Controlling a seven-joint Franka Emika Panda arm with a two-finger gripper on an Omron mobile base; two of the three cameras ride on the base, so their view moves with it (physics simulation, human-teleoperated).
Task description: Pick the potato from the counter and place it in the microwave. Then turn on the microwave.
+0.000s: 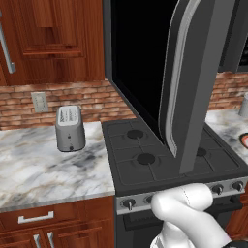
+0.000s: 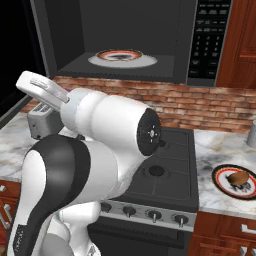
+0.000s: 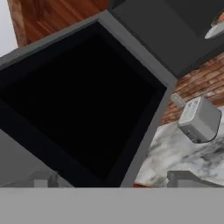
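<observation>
The brown potato (image 2: 239,178) lies on a red-and-black rimmed plate (image 2: 220,181) on the marble counter (image 2: 220,145), right of the stove and far from my hand. Above the stove the microwave (image 2: 207,40) stands open, with a white turntable plate (image 2: 122,57) inside. Its black glass door (image 1: 140,63) with the curved silver handle (image 1: 177,92) is swung out wide. In the hand view my gripper (image 3: 113,181) is open and holds nothing. Its fingertips (image 3: 183,177) point at the door's dark glass (image 3: 83,100) from close up.
A silver toaster (image 1: 70,128) stands on the left stretch of counter (image 1: 43,164) by the brick wall. The black gas stovetop (image 1: 160,155) lies under the open door. Wooden cabinets (image 1: 53,38) hang at upper left. My own arm (image 2: 110,125) blocks much of the right base view.
</observation>
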